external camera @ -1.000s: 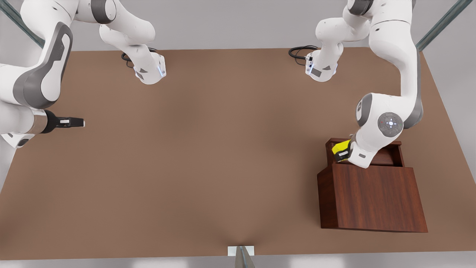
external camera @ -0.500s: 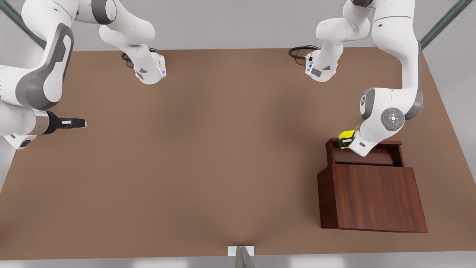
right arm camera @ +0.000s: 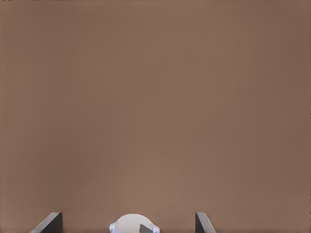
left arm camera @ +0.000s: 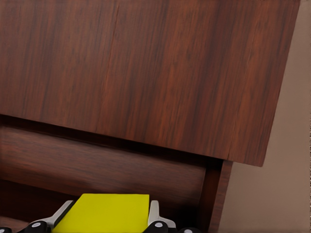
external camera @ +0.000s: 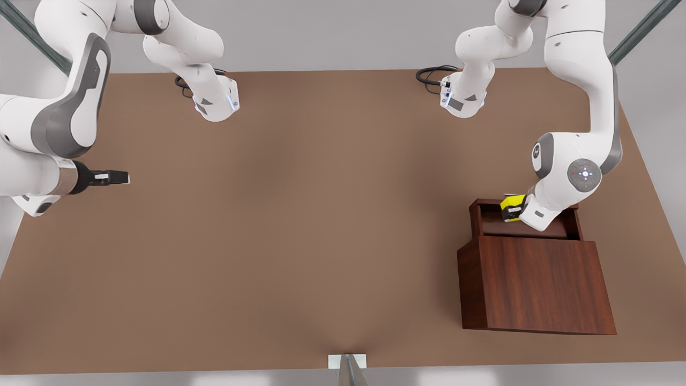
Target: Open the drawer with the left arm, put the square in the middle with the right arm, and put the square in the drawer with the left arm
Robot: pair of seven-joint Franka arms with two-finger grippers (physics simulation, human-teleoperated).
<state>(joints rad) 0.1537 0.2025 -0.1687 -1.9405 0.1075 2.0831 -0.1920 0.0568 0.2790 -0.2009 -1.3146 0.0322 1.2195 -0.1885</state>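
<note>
Two glossy white arms with grey joint bands; black cables coil at both bases near the frame's top. A round grey wrist cap bears a lit dot. Dark grippers.

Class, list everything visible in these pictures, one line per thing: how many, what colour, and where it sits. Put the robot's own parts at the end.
Boxy wooden cabinet: one, dark reddish-brown, near the front view's right table edge.
Pulled-out wooden drawer: one, same reddish-brown, open at the cabinet's far side.
Small yellow cube: one, bright yellow, held over the open drawer.
Matte brown tabletop: one, plain brown, under everything.
Black cables: two coils, beside the arm bases at the far edge.
Left claw: one, shut on the cube, above the drawer.
Right claw: one, black with pale fingertips, open, waiting over the table at the front view's left.
</note>
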